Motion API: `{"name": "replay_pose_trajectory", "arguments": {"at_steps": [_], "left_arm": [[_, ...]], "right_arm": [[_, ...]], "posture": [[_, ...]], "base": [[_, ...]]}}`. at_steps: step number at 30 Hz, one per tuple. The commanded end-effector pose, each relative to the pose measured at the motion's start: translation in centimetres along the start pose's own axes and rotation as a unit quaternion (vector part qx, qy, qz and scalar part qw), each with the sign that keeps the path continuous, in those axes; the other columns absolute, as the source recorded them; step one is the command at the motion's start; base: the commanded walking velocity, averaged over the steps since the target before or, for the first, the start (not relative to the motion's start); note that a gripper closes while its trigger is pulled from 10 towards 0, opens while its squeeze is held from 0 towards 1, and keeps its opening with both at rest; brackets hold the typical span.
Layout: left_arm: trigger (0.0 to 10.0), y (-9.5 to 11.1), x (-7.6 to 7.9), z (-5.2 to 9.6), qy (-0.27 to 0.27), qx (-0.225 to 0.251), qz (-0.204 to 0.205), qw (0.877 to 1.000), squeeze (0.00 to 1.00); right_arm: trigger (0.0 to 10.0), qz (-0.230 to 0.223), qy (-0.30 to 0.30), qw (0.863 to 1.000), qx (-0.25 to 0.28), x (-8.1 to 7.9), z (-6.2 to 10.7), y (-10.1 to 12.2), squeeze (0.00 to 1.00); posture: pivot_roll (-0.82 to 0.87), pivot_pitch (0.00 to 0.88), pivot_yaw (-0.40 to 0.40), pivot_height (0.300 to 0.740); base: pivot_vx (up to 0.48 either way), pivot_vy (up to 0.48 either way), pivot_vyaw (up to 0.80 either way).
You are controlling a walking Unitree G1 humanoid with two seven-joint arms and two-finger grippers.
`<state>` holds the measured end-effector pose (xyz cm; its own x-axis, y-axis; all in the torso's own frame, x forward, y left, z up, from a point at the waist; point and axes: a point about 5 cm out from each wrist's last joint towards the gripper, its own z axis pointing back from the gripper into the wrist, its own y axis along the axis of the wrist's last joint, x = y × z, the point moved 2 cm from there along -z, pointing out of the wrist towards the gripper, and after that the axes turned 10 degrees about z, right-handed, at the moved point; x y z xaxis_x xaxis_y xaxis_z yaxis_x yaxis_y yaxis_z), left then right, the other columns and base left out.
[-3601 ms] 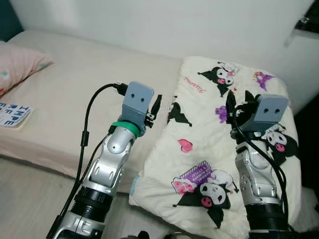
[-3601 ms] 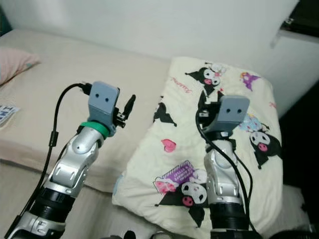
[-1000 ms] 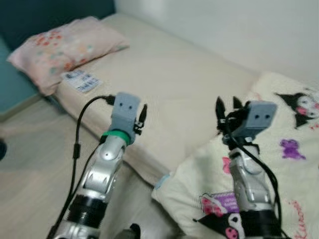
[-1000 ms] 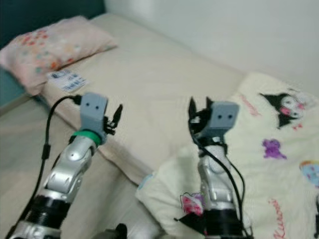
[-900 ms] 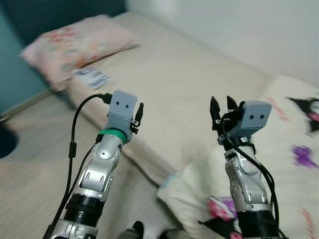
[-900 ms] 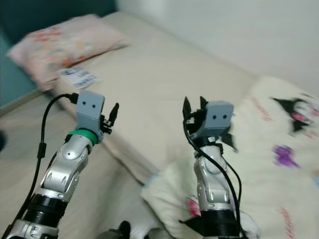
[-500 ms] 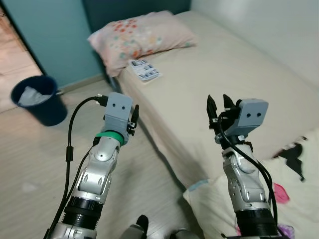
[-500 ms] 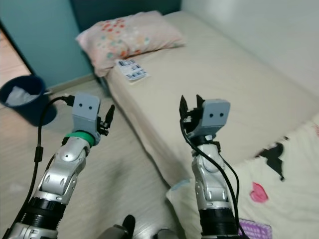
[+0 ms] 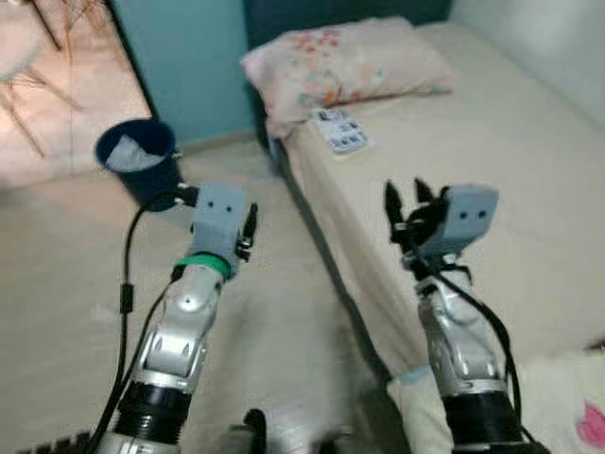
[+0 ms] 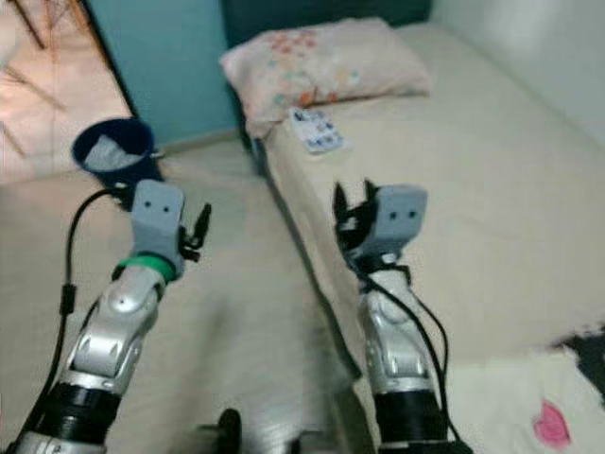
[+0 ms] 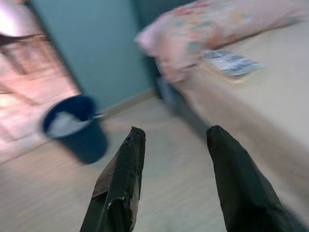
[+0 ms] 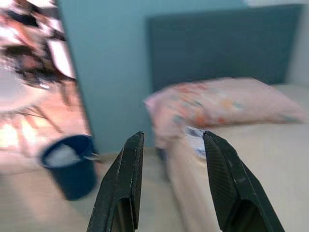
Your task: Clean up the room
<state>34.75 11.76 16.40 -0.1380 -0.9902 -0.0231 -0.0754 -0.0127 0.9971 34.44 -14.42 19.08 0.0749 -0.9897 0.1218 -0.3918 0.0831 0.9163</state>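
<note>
Turning left has swung my view off the cartoon blanket toward the head of the bed (image 9: 529,170). Both my left gripper (image 11: 174,159) and right gripper (image 12: 171,166) hang raised, fingers spread, holding nothing. Far left, a blue bin (image 9: 140,168) stands on the floor; a pink pillow (image 9: 350,61) and a small packet (image 9: 340,130) lie on the bed.

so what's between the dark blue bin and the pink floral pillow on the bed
A strip of teal wall stands behind the gap between dark blue bin and pink floral pillow; pale floor below, in the left eye view.

Small printed packet (image 9: 339,130) lies flat on bed (image 9: 492,170) beside pillow (image 9: 345,61).
</note>
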Motion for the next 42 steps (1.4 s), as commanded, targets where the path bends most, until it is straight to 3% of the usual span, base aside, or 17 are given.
{"name": "replay_pose_trajectory", "arguments": {"at_steps": [1, 23, 30, 42], "left_arm": [[10.0, -0.5, 0.0, 0.0, 0.003, -0.007, -0.001, 1.000, 0.00], [10.0, -0.7, 0.6, -0.3, 0.002, -0.010, 0.000, 1.000, 0.00], [10.0, -1.1, 0.7, -0.3, 0.006, -0.011, -0.002, 1.000, 0.00], [10.0, -2.8, 1.3, 0.4, -0.007, -0.021, -0.014, 1.000, 0.00]], "right_arm": [[10.0, -0.002, 0.001, 1.000, -0.017, 0.0, 0.5, -0.9, 0.00], [10.0, 0.009, -0.008, 1.000, -0.020, 1.0, 0.6, -1.1, 0.00], [10.0, 0.009, -0.033, 0.999, -0.035, 1.7, 0.9, -1.6, 0.00], [10.0, 0.056, -0.051, 0.993, -0.093, 2.2, 2.9, -4.4, 0.00]], "posture": [[-0.06, 0.103, 0.049, 0.740], [-0.08, 0.085, 0.040, 0.740], [-0.09, 0.088, 0.034, 0.740], [-0.12, 0.106, 0.036, 0.740]], "base": [[0.000, 0.000, 0.71], [0.000, 0.000, 0.69], [0.000, 0.000, 0.00], [0.000, 0.000, 0.00]]}}
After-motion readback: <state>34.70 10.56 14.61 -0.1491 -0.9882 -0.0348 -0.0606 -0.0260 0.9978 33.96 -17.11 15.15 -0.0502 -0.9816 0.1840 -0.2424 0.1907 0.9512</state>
